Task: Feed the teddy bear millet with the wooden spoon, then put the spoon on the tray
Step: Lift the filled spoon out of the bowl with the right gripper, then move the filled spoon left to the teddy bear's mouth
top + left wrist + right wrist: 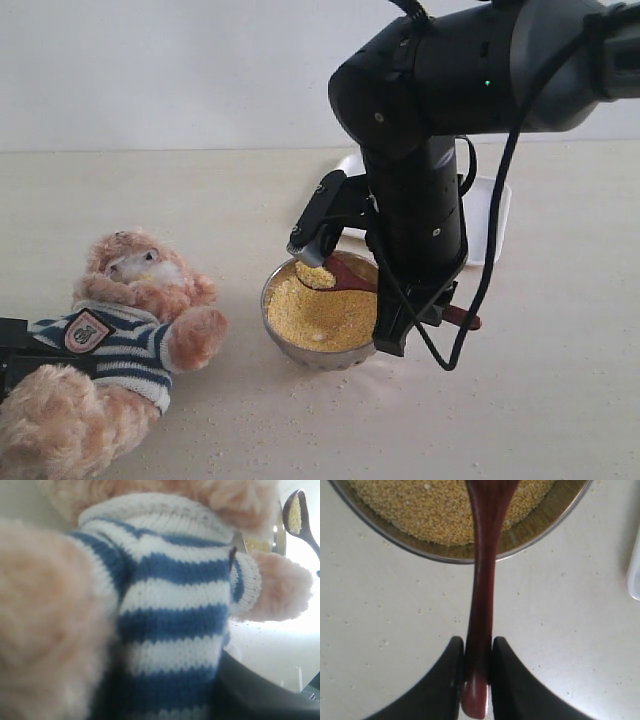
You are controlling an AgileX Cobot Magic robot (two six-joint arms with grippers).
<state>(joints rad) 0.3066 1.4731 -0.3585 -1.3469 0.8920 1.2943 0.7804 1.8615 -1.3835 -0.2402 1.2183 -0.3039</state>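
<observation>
The right hand [479, 655] is clamped on the wooden spoon [482, 580], which carries millet [320, 312] just above the steel bowl [272, 325]. The teddy bear [120, 330] lies on the surface [520, 400] nearby, with the left hand [10, 348] at its body. I cannot tell whether that hand grips it.

Fluffy plush teddy bear [120, 330] in a knitted shirt [170, 595]. Glossy, smooth dark wooden spoon [482, 595]. Shiny metal bowl [300, 352] of grainy millet [325, 315]. Matt pale table [560, 400]; smooth white tray [495, 215].
</observation>
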